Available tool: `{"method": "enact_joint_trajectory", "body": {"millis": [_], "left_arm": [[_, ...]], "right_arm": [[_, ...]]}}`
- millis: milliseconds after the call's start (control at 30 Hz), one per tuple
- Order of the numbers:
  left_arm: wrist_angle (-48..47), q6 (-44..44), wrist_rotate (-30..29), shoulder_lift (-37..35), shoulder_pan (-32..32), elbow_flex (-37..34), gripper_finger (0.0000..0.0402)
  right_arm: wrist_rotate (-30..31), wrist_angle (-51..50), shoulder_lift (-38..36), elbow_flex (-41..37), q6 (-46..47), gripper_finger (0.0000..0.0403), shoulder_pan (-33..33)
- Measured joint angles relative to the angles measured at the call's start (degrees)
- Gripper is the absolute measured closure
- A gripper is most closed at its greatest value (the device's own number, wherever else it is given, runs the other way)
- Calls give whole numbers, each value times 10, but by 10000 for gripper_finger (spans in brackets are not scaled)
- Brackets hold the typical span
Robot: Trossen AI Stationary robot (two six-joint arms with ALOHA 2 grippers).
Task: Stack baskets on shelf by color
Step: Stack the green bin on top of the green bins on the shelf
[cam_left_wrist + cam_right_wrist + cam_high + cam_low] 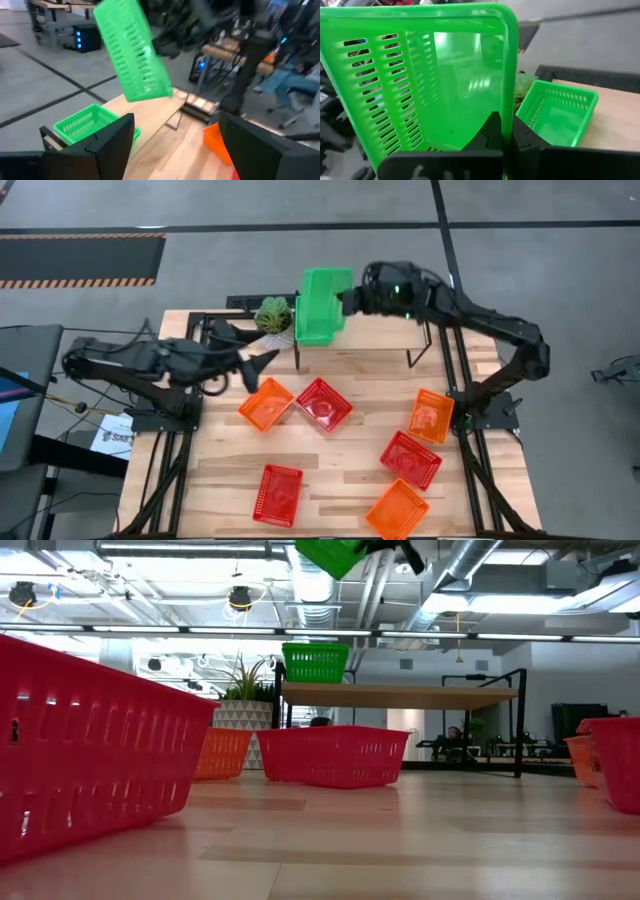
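The shelf (pixel 380 330) stands at the table's far edge with one green basket (pixel 316 662) on its left end, and three red (pixel 323 403) and three orange baskets (pixel 266 403) lie scattered over the tabletop (pixel 340 470). Above the shelf's left end the right gripper (pixel 345 302) holds a second green basket (pixel 322 307) pinched by its rim, tilted in the air. The left gripper (pixel 262 362) hangs wide apart and empty near the plant (pixel 272 313).

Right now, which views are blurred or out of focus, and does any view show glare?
Left wrist view: the raised green basket and the room behind are smeared. Low view: the nearest red basket looms soft at the lens; ceiling lights glare. Right wrist view: the held green basket fills the frame, light shining through its wall. High view: the moving arms are blurred, the table and baskets fairly sharp, with soft shadows under the shelf.
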Motion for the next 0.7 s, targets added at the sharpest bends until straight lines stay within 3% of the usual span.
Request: {"method": "enact_joint_trajectory", "body": {"millis": [200,367,700], "left_arm": [[-15,-12,5,-43,-18,0,128],[-32,-39,5,-55,-24,0,128],[-74,-81,5,-56,-33,0,128]], "right_arm": [[-104,-32,35,22,27,400,-75],[-165,-74,99,65,42,400,-86],[-173,-241,204,208,32,400,-85]]}}
